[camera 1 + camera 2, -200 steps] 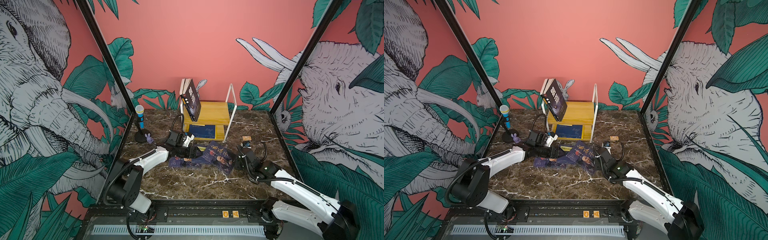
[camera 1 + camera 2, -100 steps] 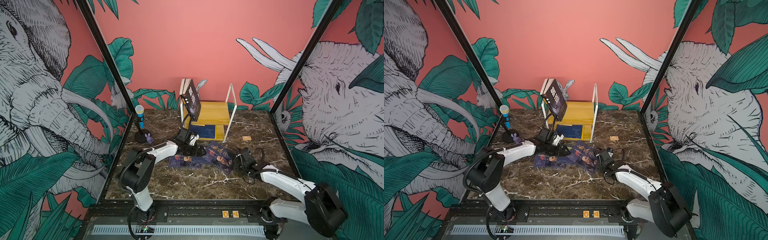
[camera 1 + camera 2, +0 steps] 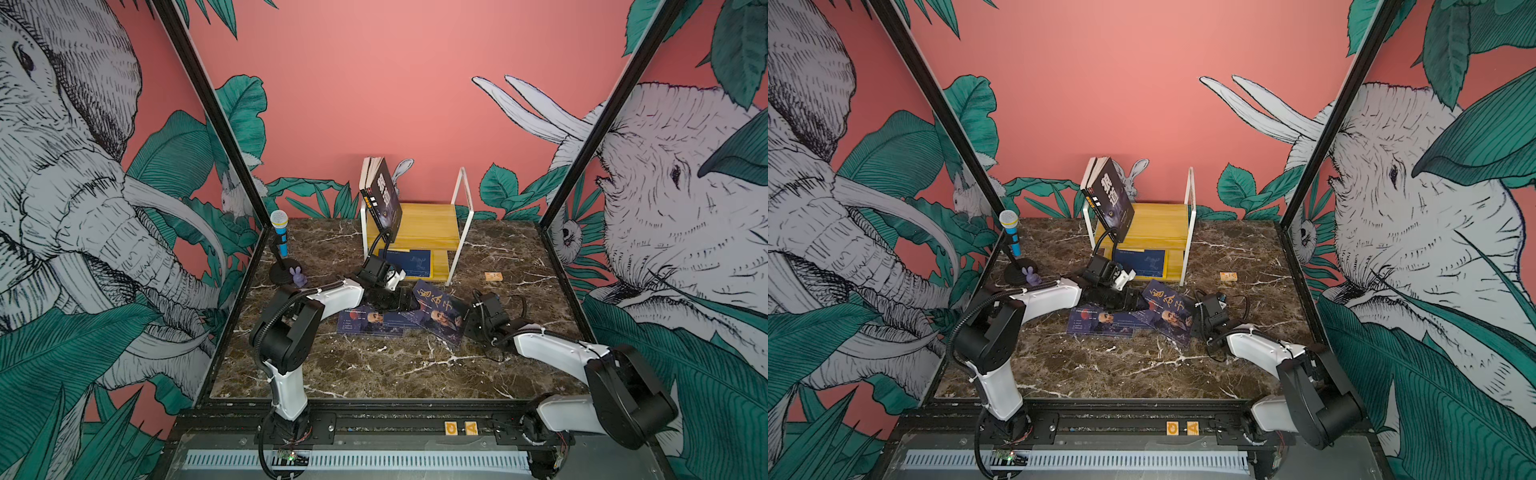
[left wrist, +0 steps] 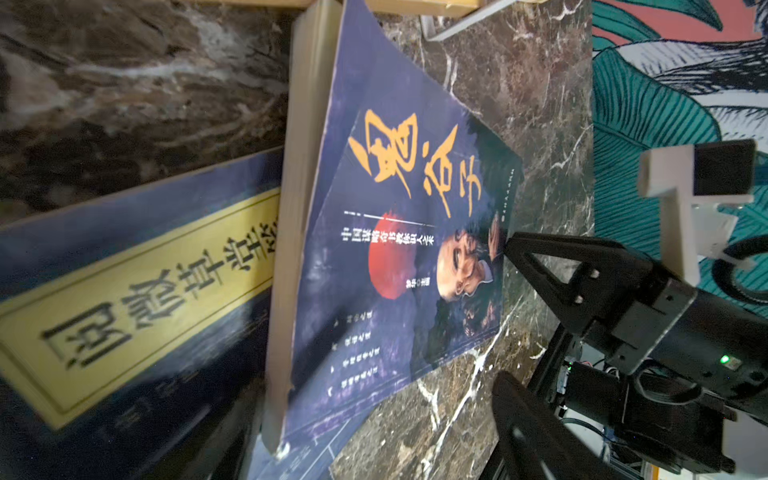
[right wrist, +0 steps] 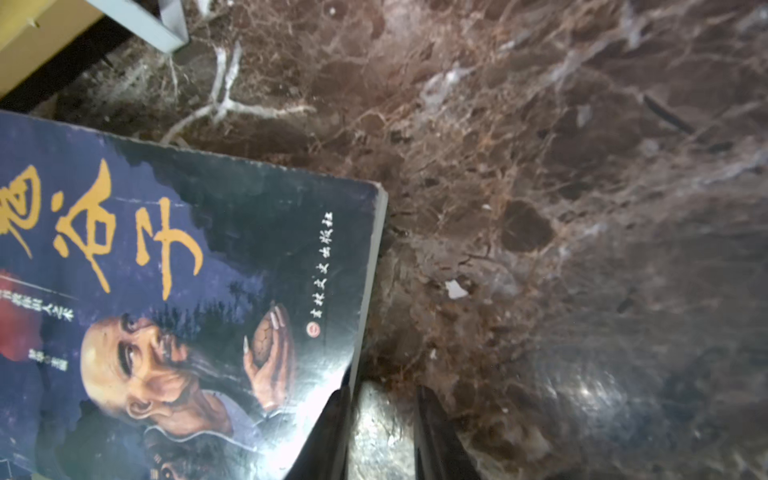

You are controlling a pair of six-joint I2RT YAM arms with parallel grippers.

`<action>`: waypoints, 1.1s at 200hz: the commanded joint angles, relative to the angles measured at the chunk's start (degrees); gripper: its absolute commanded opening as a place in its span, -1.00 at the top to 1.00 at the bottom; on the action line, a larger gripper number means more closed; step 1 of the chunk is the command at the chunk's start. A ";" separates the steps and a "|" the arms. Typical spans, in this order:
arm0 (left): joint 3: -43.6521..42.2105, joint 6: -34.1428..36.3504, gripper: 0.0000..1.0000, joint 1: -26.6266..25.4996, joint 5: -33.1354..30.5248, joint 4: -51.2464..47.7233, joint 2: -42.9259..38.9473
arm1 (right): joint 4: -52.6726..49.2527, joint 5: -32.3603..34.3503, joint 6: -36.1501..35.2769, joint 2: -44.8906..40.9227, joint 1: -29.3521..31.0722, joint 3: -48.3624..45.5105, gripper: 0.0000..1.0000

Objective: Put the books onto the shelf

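Note:
A black book with white characters [image 3: 382, 195] leans at the left end of the shelf's top board [image 3: 428, 224], and a navy book [image 3: 405, 262] lies on the lower board. On the table a navy book with gold calligraphy [image 3: 440, 311] [image 4: 395, 249] rests tilted on a yellow-labelled navy book [image 4: 137, 282]. Another navy book [image 3: 370, 322] lies flat beside it. My left gripper [image 3: 397, 297] [image 4: 374, 449] is open around the tilted book's left edge. My right gripper [image 3: 467, 322] [image 5: 382, 432] is narrowly open at that book's right edge, one finger [image 5: 328, 432] over the cover and marble in the gap.
A blue toy microphone [image 3: 279, 232] on a black stand and a purple rabbit figure [image 3: 297, 276] stand at the left wall. A small wooden block [image 3: 493, 276] lies right of the shelf. Black frame posts and patterned walls close in both sides.
My left gripper has moved a little to the right over the books. The right arm's elbow has swung back while its gripper stayed at the book's edge and its jaws narrowed.

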 commanded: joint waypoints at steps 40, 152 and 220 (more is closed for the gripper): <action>-3.26 -14.63 -0.49 -1.78 12.95 11.14 1.29 | 0.39 -3.33 0.22 0.29 -0.15 -5.28 0.47; -8.21 -23.93 0.34 -2.90 14.06 18.04 -4.84 | -0.74 -6.14 0.74 -3.60 0.55 -8.50 0.54; -10.43 -17.86 0.98 -2.97 13.06 12.96 -10.78 | -9.44 3.27 -2.47 -14.73 7.10 -5.04 0.56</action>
